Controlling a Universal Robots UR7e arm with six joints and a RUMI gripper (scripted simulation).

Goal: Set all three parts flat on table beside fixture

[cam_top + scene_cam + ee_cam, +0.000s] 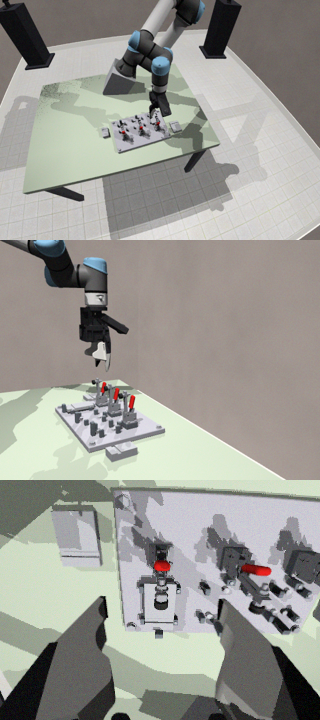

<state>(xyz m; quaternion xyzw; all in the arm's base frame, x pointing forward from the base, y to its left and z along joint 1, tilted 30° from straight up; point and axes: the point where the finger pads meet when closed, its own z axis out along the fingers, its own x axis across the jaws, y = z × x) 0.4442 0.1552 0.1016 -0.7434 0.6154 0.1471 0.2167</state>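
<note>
gripper: fingers well apart, nothing between; tips (155,117) (102,367) (162,601) point down above the end station, straddling it from overhead, likely to leave room either side of the part.
last part: seated part (154,120) (81,406) (152,605) flat among locating pins, which keep it from sliding.
end clamp: red handle (157,124) (103,387) (161,566), arm upright; looks released, so a lift should be possible, though the raised arm could snag a finger.
other clamps: middle handle (140,127) (116,394) (256,570) and far handle (123,132) (131,402), arms up, stations vacant.
fixture: plate (147,139) (147,428) (195,520) on table (72,157) (193,459) (30,590).
parts out: one block (176,126) (89,396) (75,535) and a second block (105,132) (122,450), flat beside opposite ends, clear of the plate.
progress: two out, one left; grasp probably next.
</note>
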